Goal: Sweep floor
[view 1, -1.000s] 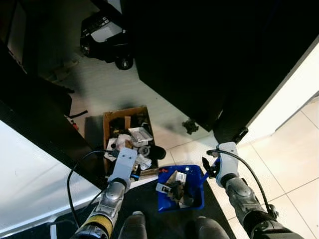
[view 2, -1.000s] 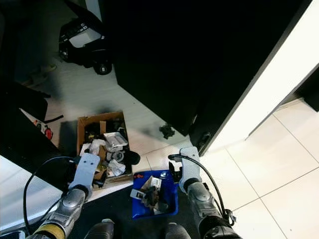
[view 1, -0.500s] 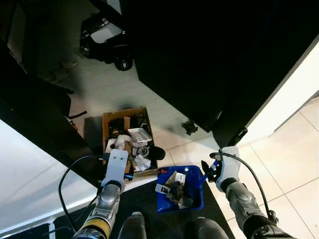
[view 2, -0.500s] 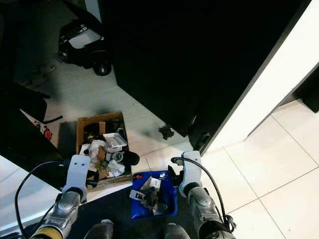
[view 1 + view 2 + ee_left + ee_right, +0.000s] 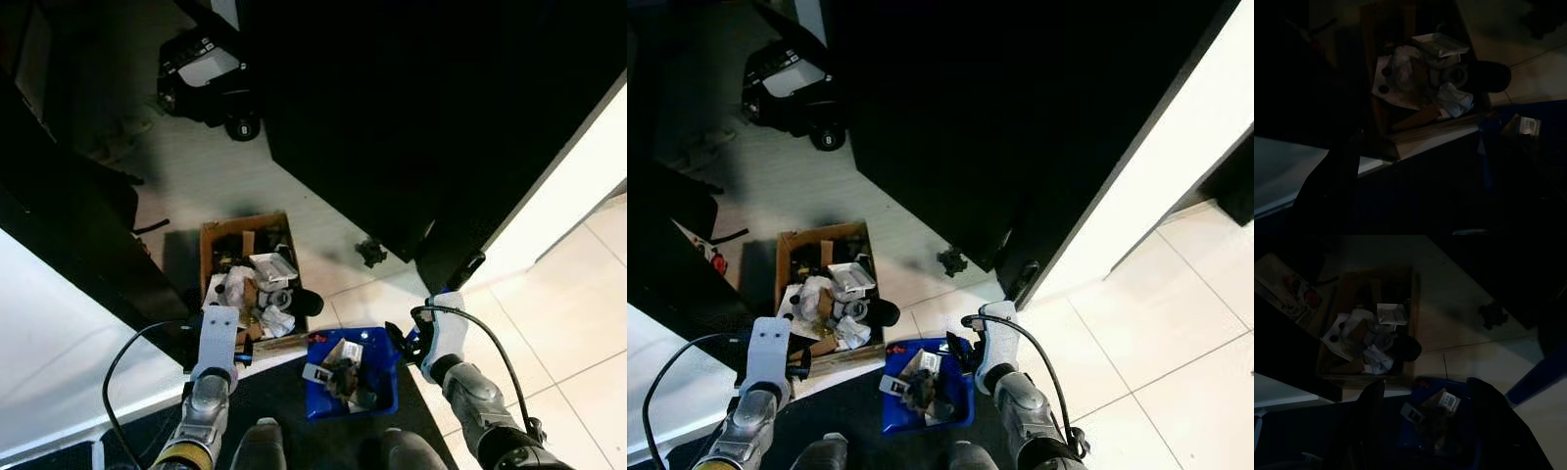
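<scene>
A blue dustpan (image 5: 377, 354) loaded with paper scraps and dark debris lies on the black mat just ahead of my feet. My right gripper (image 5: 400, 342) is well above the pan's right side, against a blue part; the dark right wrist view shows the dustpan (image 5: 1469, 450) below it. My left gripper (image 5: 221, 315) hovers at the near edge of an open cardboard box (image 5: 208, 235) full of rubbish. A small dark clump of debris (image 5: 370, 252) lies on the pale floor beyond the pan.
A tall dark cabinet (image 5: 421, 108) spans the far right. A black wheeled toy car (image 5: 206, 78) stands at the back. A dark ledge (image 5: 69, 245) and white surface (image 5: 59, 362) border the left. Pale floor tiles (image 5: 578, 313) lie to the right.
My left arm has moved left and slightly back towards me, near the box's near edge. My right gripper has moved only slightly, and the dustpan has stayed in place.
</scene>
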Motion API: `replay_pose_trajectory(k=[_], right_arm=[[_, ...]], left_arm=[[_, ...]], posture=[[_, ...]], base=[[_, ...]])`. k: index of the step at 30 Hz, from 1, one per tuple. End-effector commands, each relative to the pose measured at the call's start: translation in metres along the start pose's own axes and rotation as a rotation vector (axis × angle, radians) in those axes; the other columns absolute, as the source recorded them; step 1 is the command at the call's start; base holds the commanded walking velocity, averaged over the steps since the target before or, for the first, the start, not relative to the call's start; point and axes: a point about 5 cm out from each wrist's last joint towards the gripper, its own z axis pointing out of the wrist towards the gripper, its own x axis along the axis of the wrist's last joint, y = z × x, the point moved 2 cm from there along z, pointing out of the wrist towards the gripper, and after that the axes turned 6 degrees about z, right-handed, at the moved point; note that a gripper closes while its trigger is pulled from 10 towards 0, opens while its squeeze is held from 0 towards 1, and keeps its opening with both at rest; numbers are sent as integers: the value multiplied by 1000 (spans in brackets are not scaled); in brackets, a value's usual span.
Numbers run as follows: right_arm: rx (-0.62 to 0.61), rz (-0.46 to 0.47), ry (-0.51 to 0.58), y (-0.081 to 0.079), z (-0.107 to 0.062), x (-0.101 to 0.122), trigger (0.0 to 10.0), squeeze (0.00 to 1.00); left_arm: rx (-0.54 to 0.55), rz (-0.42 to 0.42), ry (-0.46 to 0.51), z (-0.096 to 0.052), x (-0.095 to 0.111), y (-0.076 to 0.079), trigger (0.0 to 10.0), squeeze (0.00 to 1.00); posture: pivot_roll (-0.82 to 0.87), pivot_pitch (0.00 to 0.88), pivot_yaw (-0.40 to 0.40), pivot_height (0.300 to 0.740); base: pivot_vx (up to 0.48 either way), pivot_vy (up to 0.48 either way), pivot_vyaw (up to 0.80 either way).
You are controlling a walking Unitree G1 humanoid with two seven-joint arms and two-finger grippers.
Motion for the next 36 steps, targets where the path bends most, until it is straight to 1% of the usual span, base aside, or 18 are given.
replay_pose_trajectory(k=[1, 5, 6, 13, 19, 22, 28, 32, 36], right_arm=[[-5, 15, -11, 3, -3, -4, 10000, 0], [-1, 19, -11, 2, -3, -3, 10000, 0], [3, 19, -11, 2, -2, -3, 10000, 0], [0, 23, -7, 2, -2, -2, 10000, 0], [2, 24, -3, 2, -1, 0, 10000, 0], [1, 25, 1, 2, -1, 1, 10000, 0], [5, 24, 5, 1, 0, 1, 10000, 0], [3, 27, 5, 1, -1, 1, 10000, 0], [14, 25, 4, 0, 0, 0, 10000, 0]], left_arm=[[-13, -3, -8, -2, -4, 3, 10000, 0], [-20, 1, -7, -1, -3, 2, 10000, 0], [-18, 0, -7, -1, -2, 2, 10000, 0], [-27, 9, -5, 0, -1, 3, 10000, 0], [-27, 10, -5, 1, -1, 2, 10000, 0], [-30, 12, -4, 1, 0, 3, 10000, 0], [-25, 10, -3, 1, 0, 2, 10000, 0], [-31, 11, -2, 0, 0, 2, 10000, 0], [-21, 6, -2, 0, -1, 0, 10000, 0]], posture=[[-40, 74, -14, 740], [-41, 80, -23, 740], [-39, 70, -17, 740], [-38, 84, -19, 740], [-39, 76, -8, 740], [-41, 96, -16, 740], [-42, 93, -7, 740], [-45, 109, -17, 740], [-47, 93, -7, 740]], base=[[0, 0, 0], [0, 0, 0], [0, 0, 0], [0, 0, 0], [0, 0, 0], [0, 0, 0], [0, 0, 0], [0, 0, 0], [0, 0, 0]])
